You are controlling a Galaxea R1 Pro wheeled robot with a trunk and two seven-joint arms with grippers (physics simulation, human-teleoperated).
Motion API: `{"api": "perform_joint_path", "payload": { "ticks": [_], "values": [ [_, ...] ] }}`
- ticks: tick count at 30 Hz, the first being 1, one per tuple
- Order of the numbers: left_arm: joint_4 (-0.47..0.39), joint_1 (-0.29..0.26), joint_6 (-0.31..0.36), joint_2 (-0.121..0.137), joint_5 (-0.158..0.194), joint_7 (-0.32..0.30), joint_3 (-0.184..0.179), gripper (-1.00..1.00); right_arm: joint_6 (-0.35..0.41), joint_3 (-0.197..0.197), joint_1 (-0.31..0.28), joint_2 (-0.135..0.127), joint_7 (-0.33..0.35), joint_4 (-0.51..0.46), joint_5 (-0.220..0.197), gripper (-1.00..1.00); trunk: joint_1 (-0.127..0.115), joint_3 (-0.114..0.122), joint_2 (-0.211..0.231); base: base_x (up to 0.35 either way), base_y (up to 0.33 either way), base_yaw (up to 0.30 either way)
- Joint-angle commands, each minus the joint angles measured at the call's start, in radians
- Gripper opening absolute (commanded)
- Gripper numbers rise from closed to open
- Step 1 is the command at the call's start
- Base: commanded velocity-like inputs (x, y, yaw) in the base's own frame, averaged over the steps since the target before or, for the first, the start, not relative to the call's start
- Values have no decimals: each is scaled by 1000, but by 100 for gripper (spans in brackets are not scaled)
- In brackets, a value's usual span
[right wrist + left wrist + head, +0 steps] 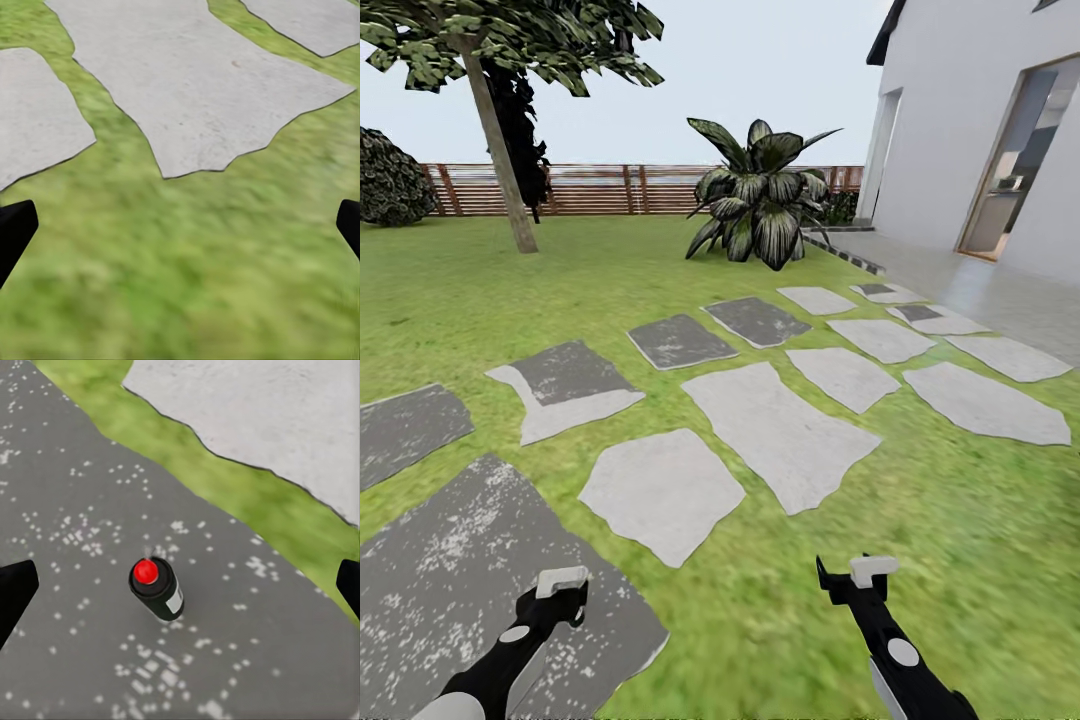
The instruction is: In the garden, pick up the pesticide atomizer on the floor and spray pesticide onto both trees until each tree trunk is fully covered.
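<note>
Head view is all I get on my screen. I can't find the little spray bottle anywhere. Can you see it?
Observer: Yes. In the left wrist view the pesticide atomizer stands upright on a dark speckled slab, red cap up.
Operator: Is the left tool grabbing it?
Observer: No. The left tool is open, its fingers wide on either side of the bottle, not touching.
Operator: What's under my right tool?
Observer: Just blurry grass; the right tool is open over it, with pale stepping slabs farther on.
Operator: Any grass near the bottle?
Observer: A green strip runs beyond it, between the dark slab and a paler one.
</note>
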Motion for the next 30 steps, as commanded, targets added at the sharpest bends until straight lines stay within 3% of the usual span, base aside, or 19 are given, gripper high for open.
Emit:
{"api": "perform_joint_path", "payload": {
  "ticks": [1,6,20,30],
  "values": [
    [1,-1,-3,0,5,1,0,100,-3,0,-1,0,0,1,5,100,4,-4,-8,0,0,0],
    [1,-1,-3,0,6,0,1,100,-3,-1,-1,0,0,1,5,100,23,-20,-43,0,0,0],
    [2,-1,-5,0,6,-1,-1,100,-3,-1,-1,0,-1,2,5,100,29,-74,-46,0,0,0],
    [4,-1,-78,0,4,-1,0,100,-3,-5,-1,0,-3,2,5,100,34,-125,-48,0,0,0]
  ]
}}
